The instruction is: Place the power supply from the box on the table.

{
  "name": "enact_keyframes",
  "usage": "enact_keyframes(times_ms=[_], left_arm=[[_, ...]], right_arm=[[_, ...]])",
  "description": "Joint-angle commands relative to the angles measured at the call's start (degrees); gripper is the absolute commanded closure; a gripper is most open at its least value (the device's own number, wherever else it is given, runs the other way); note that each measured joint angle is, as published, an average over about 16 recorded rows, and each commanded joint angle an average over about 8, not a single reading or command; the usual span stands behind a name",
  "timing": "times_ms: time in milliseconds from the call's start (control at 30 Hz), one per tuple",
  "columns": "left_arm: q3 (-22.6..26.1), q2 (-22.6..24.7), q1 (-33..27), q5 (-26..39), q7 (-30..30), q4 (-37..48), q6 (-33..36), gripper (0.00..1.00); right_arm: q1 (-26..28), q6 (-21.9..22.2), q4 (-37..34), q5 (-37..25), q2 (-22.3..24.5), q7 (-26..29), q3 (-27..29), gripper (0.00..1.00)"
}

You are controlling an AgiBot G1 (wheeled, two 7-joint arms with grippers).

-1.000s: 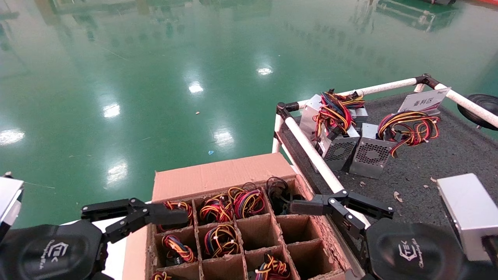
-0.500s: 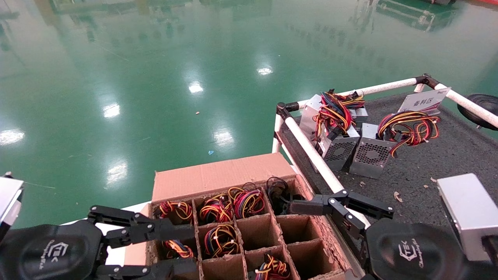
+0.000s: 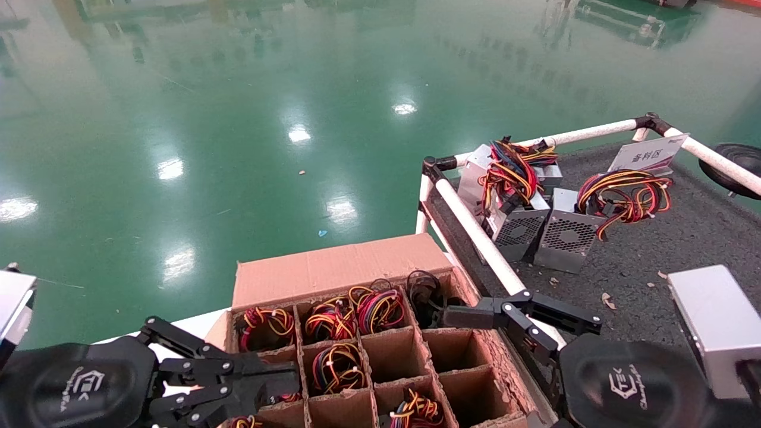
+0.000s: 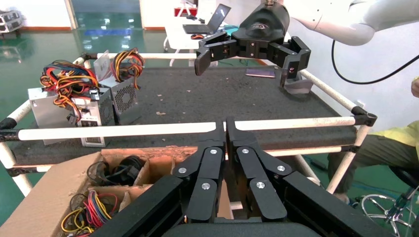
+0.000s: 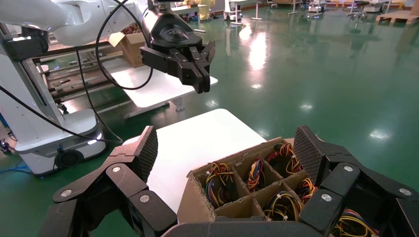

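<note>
Glossy green floor filled most of my head view, with the box (image 3: 380,356) nearest me and the desk (image 3: 684,249) beyond it to my right. My left claw (image 3: 279,380) sat low over the near left cells of the box, its fingers pressed together on nothing. My right claw (image 3: 511,312) hovered at the box's right edge beside the white rail (image 3: 475,232), spread wide and empty; its wrist view showed both pads well apart over the cells.

The power supply (image 3: 423,297), the one with black cables, lay in the far right cell of the back row, just ahead of the right claw. Its metal body was hidden down in the cell; I could only see the cable loops.

To do this step well, I judged the right claw should come straight down over that cell, keep its fingers clear of the cardboard dividers, and bite the unit's body, not the loose cables, which would likely slip or snag.

Against the frame a second earlier, the left claw had kept its place and gone from open to shut. The right claw had not moved.

Farther off, two silver units with coloured wires (image 3: 535,220) stood on the desk near the rail, with a label card (image 3: 648,156) behind them.
</note>
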Motion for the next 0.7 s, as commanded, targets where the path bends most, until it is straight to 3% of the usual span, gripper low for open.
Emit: enact_keyframes(times_ms=[33,133,367,400,700], left_arm=[[0.0,0.0,0.0,0.0,0.0,0.0,0.0,1.0],[0.0,0.0,0.0,0.0,0.0,0.0,0.0,0.95],[0.0,0.0,0.0,0.0,0.0,0.0,0.0,0.1],[0.0,0.0,0.0,0.0,0.0,0.0,0.0,0.02],[0.0,0.0,0.0,0.0,0.0,0.0,0.0,0.0]], right_arm=[[0.0,0.0,0.0,0.0,0.0,0.0,0.0,0.0],[0.0,0.0,0.0,0.0,0.0,0.0,0.0,0.0],[-0.2,0.7,-0.1,-1.0,-0.4,0.1,-0.5,0.0],[-0.2,1.2,-0.1,-1.6,-0.7,0.2,-0.8,0.0],[1.6,7.7,-2.9,-11.3,-5.1,2.2,-5.4,0.0]])
